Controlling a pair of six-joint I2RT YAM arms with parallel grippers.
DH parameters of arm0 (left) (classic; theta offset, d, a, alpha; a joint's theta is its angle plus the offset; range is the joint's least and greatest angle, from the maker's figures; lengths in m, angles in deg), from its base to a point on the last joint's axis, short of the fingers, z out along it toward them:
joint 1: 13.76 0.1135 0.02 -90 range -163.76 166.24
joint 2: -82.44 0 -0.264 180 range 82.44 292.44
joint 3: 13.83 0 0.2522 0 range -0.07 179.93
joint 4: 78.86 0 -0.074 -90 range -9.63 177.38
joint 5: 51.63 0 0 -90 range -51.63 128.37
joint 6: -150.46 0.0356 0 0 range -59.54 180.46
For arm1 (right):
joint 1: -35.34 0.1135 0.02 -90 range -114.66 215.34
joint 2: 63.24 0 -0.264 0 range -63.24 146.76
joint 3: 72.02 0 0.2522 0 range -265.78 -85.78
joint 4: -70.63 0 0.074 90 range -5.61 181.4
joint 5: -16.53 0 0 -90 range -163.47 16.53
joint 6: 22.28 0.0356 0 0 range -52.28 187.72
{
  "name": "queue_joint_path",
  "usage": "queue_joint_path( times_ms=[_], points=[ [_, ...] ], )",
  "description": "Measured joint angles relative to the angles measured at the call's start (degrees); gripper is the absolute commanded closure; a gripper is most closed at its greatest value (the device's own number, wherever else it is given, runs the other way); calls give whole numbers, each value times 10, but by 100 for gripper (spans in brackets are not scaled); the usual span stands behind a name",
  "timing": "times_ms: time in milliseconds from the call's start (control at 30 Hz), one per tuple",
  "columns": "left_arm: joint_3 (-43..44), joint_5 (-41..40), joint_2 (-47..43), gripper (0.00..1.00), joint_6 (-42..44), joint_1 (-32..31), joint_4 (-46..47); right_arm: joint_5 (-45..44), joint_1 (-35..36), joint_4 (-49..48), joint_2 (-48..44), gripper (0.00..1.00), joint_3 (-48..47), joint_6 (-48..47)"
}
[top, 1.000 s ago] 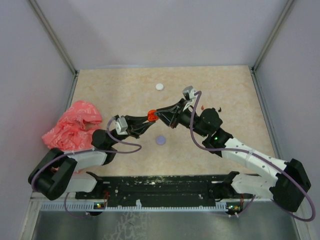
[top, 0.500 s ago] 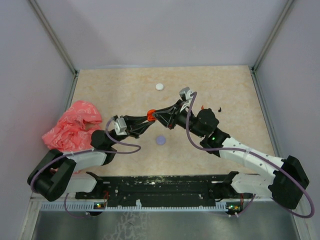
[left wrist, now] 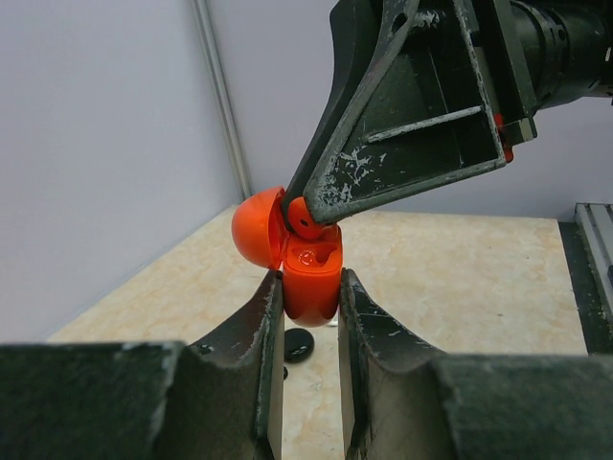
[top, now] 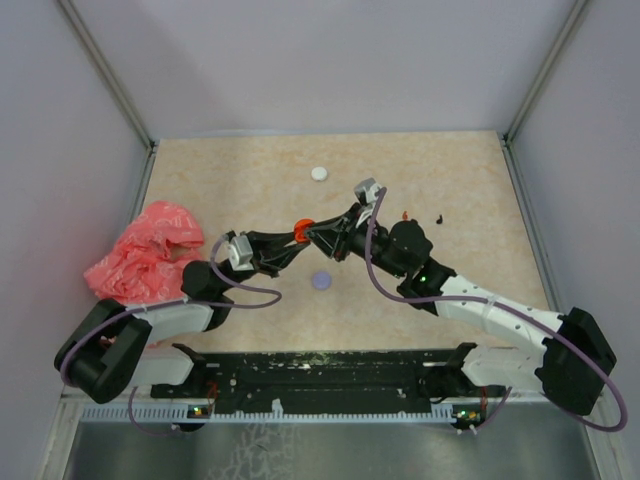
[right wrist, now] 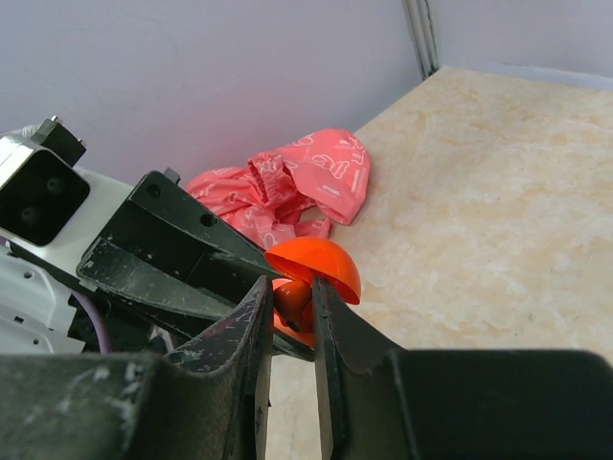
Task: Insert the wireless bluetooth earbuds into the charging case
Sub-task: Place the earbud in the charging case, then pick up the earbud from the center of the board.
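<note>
1. L gripper: clamped on the lower body of an orange charging case, one finger on each side. The case is upright and held up off the table.
2. The case's lid is hinged open and tipped back, to the left in the L wrist view.
3. R gripper: fingers nearly together, pinching a small red-orange earbud.
4. The earbud sits right at the case's open top, by the lid hinge. Can't tell whether it's seated in the well.
5. Top view: the two grippers meet tip to tip over mid-table, L arm reaching from the left, R arm from the right.
6. On the table just on the near side of the grippers: a lilac disc. Further back, well apart: a white disc.
7. Right of the R wrist: a red bit and a black bit, near each other but not touching; too small for detail.
8. Left edge of the table, beside the L arm: a crumpled pink bag.
9. L wrist view: a small dark thing lies on the table below the case, blurred.
</note>
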Motion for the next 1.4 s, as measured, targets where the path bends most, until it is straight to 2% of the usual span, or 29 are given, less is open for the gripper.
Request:
queue_joint_path(
  times_ms=[200, 567, 700, 867, 1133, 1400],
  points=[
    [-2, -8, 0, 100, 0, -1, -1, -15, 7, 0, 0, 64, 0, -6],
    [-10, -28, 0, 100, 13, -1, -6, -51, 9, 41, -11, 55, 0, -33],
    [-12, -42, 0, 100, 19, -1, -5, -73, 9, 94, -17, 49, -7, -53],
    [-29, -73, 6, 100, 24, -1, -9, -115, -3, 203, -17, 48, -65, -95],
    [-40, -126, 17, 100, 26, -1, -37, -123, -154, 301, 2, 47, -102, -110],
    [-42, -150, 18, 100, 31, -1, -74, -126, -283, 338, 108, 50, -106, -116]
  ],
)
